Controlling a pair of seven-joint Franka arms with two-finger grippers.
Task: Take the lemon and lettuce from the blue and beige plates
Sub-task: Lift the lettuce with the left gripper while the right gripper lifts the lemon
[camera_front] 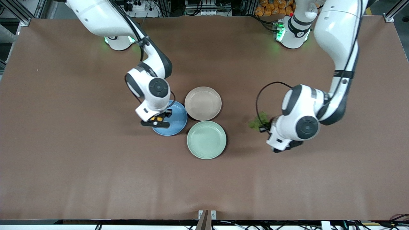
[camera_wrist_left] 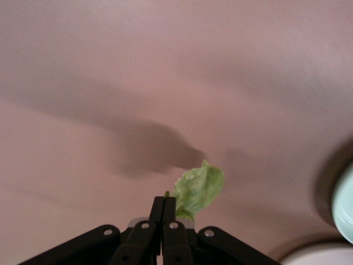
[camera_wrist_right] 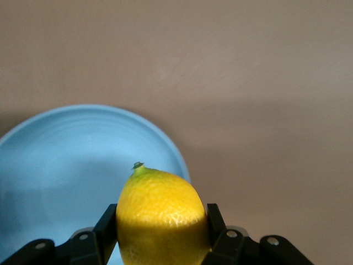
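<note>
My right gripper (camera_front: 156, 120) is shut on the yellow lemon (camera_front: 155, 118) and holds it over the rim of the blue plate (camera_front: 177, 120), on the side toward the right arm's end. In the right wrist view the lemon (camera_wrist_right: 160, 212) sits between the fingers (camera_wrist_right: 108, 216), with the blue plate (camera_wrist_right: 66, 160) below. My left gripper (camera_front: 264, 127) is shut on the lettuce (camera_front: 257, 122) and holds it over bare table toward the left arm's end. In the left wrist view the leaf (camera_wrist_left: 199, 189) hangs from the closed fingertips (camera_wrist_left: 159, 205). The beige plate (camera_front: 203, 103) is empty.
An empty pale mint-green plate (camera_front: 206, 139) lies nearer the front camera than the beige plate, touching only that plate. Its rim shows in the left wrist view (camera_wrist_left: 345, 203). Brown table surface surrounds the three plates.
</note>
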